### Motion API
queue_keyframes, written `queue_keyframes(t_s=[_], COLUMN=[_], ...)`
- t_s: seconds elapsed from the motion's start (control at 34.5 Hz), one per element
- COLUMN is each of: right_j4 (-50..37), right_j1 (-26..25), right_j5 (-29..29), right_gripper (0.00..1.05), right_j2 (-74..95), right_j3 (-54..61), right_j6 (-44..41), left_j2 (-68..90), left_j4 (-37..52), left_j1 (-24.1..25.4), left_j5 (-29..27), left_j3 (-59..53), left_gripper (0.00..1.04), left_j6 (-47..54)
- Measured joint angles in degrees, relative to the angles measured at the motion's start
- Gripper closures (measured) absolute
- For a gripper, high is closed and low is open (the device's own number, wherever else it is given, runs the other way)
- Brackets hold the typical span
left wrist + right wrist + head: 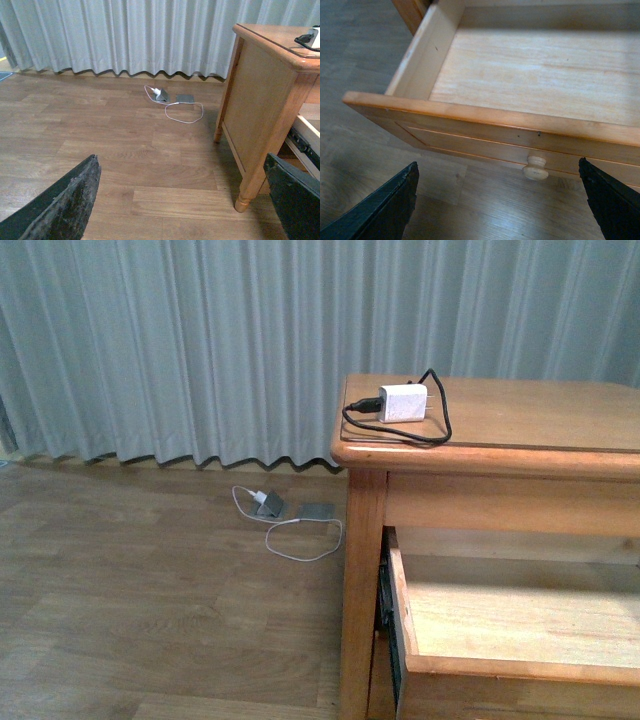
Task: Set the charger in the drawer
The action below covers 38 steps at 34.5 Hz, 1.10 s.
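Note:
The charger (404, 402), a small white plug block with a looped thin black cable, lies near the left front corner of the wooden table's top (540, 425); a sliver of the charger (315, 37) also shows in the left wrist view. Below the top, the drawer (500, 665) is pulled out, its light wood interior bare. In the right wrist view the drawer front (485, 132) and pale round knob (535, 168) lie just ahead of my open right gripper (500, 210). My left gripper (185, 200) is open above the floor, left of the table leg (260, 165). Neither arm shows in the front view.
On the floor near the grey curtain (200, 350) lies another charger with a white cable and grey flat pieces (290, 512). Wood-look flooring (150, 620) stretches left of the table.

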<state>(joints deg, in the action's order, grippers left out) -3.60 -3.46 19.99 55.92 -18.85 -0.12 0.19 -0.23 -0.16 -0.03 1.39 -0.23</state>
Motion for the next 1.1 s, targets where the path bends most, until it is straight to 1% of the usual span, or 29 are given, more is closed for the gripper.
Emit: queue_keyframes(t_s=[0.14, 0.23, 0.29, 0.35, 0.49, 0.55, 0.61, 0.64, 0.67, 0.75, 0.78, 0.81, 0.87, 0.9, 0.96, 1.1], right_j4=[7.45, 10.51, 10.54, 10.45, 9.97, 0.44, -9.11, -12.07, -15.72, -16.70, -16.13, -15.87, -15.67, -15.67, -15.67, -15.67], right_j1=[-3.72, -6.36, -8.63, -9.40, -9.68, -7.74, -6.01, -5.46, -4.70, -2.89, -0.70, 0.98, 2.97, 3.10, 3.21, 3.23], right_j5=[3.61, 5.99, 7.48, 7.78, 7.78, -0.55, -7.41, -9.46, -11.87, -14.36, -17.64, -19.12, -19.52, -19.54, -19.78, -19.93], right_gripper=[0.09, 0.09, 0.09, 0.09, 0.09, 0.17, 0.25, 0.29, 0.36, 0.56, 0.63, 0.64, 0.50, 0.45, 0.31, 0.08], right_j2=[-9.90, -14.64, -18.36, -20.00, -20.94, -22.49, -24.65, -25.42, -26.71, -29.53, -30.51, -31.08, -31.58, -31.65, -31.67, -31.67], right_j3=[-0.61, -0.70, -0.44, -0.11, 0.26, 4.28, 8.50, 9.70, 11.08, 12.63, 13.22, 13.64, 14.08, 14.08, 14.08, 14.08], right_j6=[0.94, 1.49, 2.32, 2.89, 3.41, 2.36, 1.68, 1.42, 1.16, 0.70, 0.55, 0.31, 0.28, 0.28, 0.31, 0.31], left_j2=[0.00, 0.00, 0.00, 0.00, 0.00, 0.00, 0.00, 0.00, 0.00, 0.00, 0.00, 0.00, 0.00, 0.00, 0.00, 0.00], left_j4=[0.00, 0.00, 0.00, 0.00, 0.00, 0.00, 0.00, 0.00, 0.00, 0.00, 0.00, 0.00, 0.00, 0.00, 0.00, 0.00], left_j1=[0.00, 0.00, 0.00, 0.00, 0.00, 0.00, 0.00, 0.00, 0.00, 0.00, 0.00, 0.00, 0.00, 0.00, 0.00, 0.00], left_j5=[0.00, 0.00, 0.02, 0.00, 0.00, 0.00, -0.04, -0.07, -0.04, 0.00, -0.02, -0.02, -0.02, 0.02, -0.04, 0.00], left_j3=[0.00, 0.00, 0.00, 0.00, 0.00, 0.00, 0.00, 0.00, 0.00, 0.00, 0.00, 0.00, 0.00, 0.00, 0.00, 0.00], left_gripper=[0.06, 0.06, 0.06, 0.06, 0.06, 0.06, 0.06, 0.06, 0.06, 0.06, 0.06, 0.06, 0.06, 0.06, 0.06, 0.06], left_j6=[0.00, 0.00, 0.00, 0.00, 0.00, 0.00, 0.00, 0.00, 0.00, 0.00, 0.00, 0.00, 0.00, 0.00, 0.00, -0.02])
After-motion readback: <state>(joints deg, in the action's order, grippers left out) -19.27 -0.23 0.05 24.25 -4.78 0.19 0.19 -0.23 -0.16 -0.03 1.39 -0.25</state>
